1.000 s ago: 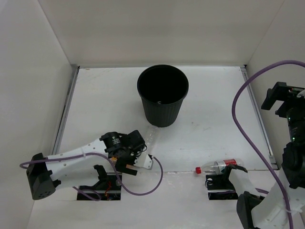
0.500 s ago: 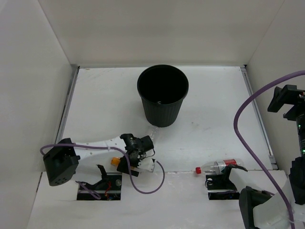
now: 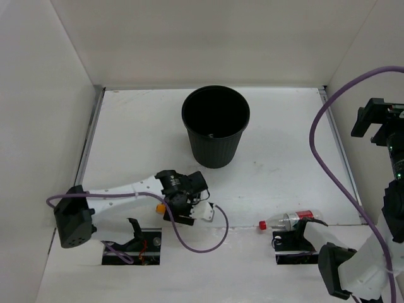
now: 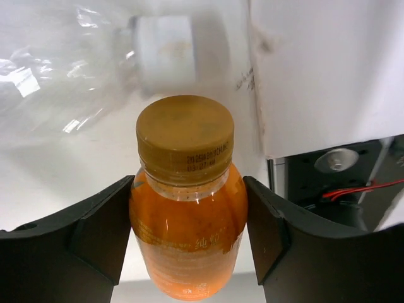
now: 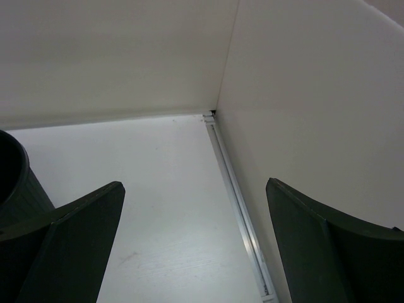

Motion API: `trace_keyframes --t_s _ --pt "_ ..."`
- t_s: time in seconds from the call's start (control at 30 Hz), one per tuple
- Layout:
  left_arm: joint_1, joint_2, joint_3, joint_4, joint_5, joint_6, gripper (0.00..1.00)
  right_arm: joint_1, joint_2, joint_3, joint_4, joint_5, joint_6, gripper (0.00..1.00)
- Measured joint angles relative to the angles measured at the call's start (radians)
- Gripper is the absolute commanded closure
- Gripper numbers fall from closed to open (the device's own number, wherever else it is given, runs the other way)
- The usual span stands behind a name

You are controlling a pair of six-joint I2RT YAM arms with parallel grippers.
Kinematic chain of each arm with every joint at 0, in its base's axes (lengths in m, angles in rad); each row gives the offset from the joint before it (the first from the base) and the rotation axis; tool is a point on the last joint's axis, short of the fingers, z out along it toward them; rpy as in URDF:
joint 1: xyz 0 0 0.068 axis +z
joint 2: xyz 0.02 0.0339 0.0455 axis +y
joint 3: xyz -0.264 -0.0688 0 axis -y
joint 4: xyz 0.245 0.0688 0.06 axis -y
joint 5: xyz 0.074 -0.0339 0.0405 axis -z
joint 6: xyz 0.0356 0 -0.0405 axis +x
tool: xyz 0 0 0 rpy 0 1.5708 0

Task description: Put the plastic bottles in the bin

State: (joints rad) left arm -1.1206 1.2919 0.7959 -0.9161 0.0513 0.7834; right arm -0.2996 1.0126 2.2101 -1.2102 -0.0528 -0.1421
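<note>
In the left wrist view an orange bottle (image 4: pixel 187 243) with a tan cap stands between my left gripper's (image 4: pixel 189 189) dark fingers, which press on both its sides. Just beyond it lies a clear bottle (image 4: pixel 57 82) with a white cap. From above, the left gripper (image 3: pixel 175 207) is low at the near left, and only an orange bit of the bottle (image 3: pixel 161 207) shows beside it. The red-capped bottle (image 3: pixel 289 221) lies on its side by the right arm's base. The black ribbed bin (image 3: pixel 216 126) stands upright at the back centre. My right gripper (image 5: pixel 196 240) hangs open and empty, raised at the far right (image 3: pixel 379 126).
White walls close in the table on three sides, with a metal rail (image 5: pixel 237 189) along the right wall. A purple cable (image 3: pixel 196 243) loops in the air by the left gripper. The bin's rim (image 5: pixel 12 183) shows at the left edge of the right wrist view.
The left gripper has dipped slightly over the orange bottle, and its jaws have drawn in from wide open onto the bottle. The right arm has barely shifted.
</note>
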Motion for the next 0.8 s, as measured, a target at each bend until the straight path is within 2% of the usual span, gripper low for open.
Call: trace_keyframes --t_s 0.23,0.4,0.5,0.6,0.8 --pt "0.037 -0.137 0.353 -0.112 0.220 -0.056 0.86 0.000 0.028 -0.116 0.060 -0.015 -0.004 0.00" --pt "0.071 -0.157 0.670 -0.159 0.376 -0.087 0.86 -0.002 0.050 -0.166 0.109 -0.028 -0.008 0.00" --pt "0.129 -0.146 0.826 -0.140 0.467 -0.109 0.86 -0.002 0.050 -0.208 0.135 -0.034 -0.005 0.00" --pt "0.234 -0.131 0.897 -0.029 0.538 -0.129 0.85 -0.002 0.048 -0.241 0.153 -0.035 0.010 0.00" --pt "0.453 -0.003 0.909 0.284 0.660 -0.169 0.84 -0.001 0.048 -0.256 0.175 -0.038 0.028 0.00"
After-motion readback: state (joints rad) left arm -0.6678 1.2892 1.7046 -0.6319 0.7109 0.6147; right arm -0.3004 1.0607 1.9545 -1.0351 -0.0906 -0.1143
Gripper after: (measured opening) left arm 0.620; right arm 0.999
